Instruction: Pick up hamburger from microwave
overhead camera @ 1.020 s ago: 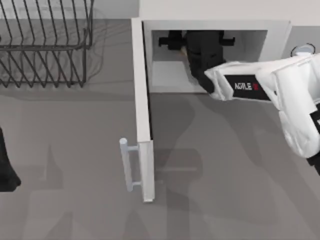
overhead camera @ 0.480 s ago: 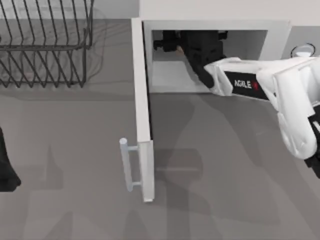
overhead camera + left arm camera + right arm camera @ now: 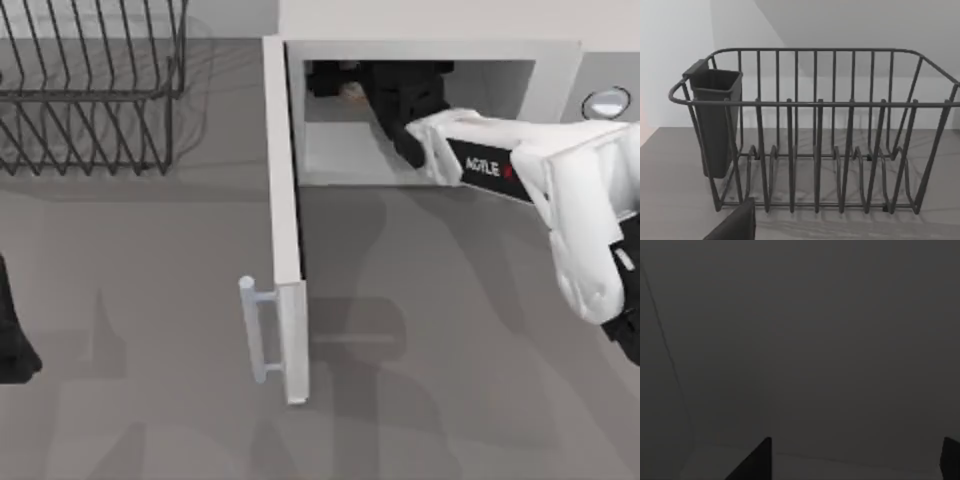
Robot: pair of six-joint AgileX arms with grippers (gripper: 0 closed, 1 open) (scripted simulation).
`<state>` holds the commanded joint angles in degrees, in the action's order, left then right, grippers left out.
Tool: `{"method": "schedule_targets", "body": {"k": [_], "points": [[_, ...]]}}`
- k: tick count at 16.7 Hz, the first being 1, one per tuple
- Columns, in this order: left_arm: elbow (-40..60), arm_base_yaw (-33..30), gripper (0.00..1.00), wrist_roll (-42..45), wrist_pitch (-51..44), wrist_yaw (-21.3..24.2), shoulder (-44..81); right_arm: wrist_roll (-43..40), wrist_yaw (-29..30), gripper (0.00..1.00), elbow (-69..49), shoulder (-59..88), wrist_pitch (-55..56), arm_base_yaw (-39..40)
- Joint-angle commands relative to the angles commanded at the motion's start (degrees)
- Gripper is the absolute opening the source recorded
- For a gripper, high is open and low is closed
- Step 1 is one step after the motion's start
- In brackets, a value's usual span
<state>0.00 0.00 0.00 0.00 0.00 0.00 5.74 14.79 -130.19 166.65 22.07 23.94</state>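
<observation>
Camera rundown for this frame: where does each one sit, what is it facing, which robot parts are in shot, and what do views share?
Top view: above the table, looking down on the microwave with its door swung open; my right arm reaches into the cavity, right tool deep inside; left arm parked at the table's left edge.
Left wrist view: on the left arm, facing the dish rack; a dark corner of the left tool shows.
Right wrist view: dark.
Shared: top and left wrist views both show the dish rack.

My right arm stretches from the top view's right edge, wrist tipped leftward, my right gripper (image 3: 345, 85) at its far end. My left arm sits parked at the left edge.
</observation>
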Motion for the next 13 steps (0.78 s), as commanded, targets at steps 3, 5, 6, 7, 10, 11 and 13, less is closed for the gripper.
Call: {"method": "schedule_targets", "body": {"k": [3, 5, 6, 7, 10, 11, 13], "points": [[0.0, 0.0, 1.0, 0.0, 0.0, 0.0, 0.0, 0.5, 1.0, 0.0, 3.6, -3.5, -0.2, 0.7], [0.0, 0.0, 1.0, 0.0, 0.0, 0.0, 0.0, 1.2, 2.5, 0.0, 8.9, -8.6, -0.5, 1.6], [0.0, 0.0, 1.0, 0.0, 0.0, 0.0, 0.0, 1.6, 3.4, 0.0, 12.4, -11.9, -0.7, 2.2], [0.0, 0.0, 1.0, 0.0, 0.0, 0.0, 0.0, 2.1, 4.4, 0.0, 16.5, -15.6, -0.9, 2.8], [0.0, 0.0, 1.0, 0.0, 0.0, 0.0, 0.0, 3.8, 7.8, 0.0, 31.1, -28.7, -1.6, 5.0], [0.0, 0.0, 1.0, 0.0, 0.0, 0.0, 0.0, 4.4, 9.1, 0.0, 36.6, -33.5, -1.9, 5.8], [0.0, 0.0, 1.0, 0.0, 0.0, 0.0, 0.0, 5.6, 11.6, 0.0, 47.8, -43.3, -2.4, 7.4]]}}
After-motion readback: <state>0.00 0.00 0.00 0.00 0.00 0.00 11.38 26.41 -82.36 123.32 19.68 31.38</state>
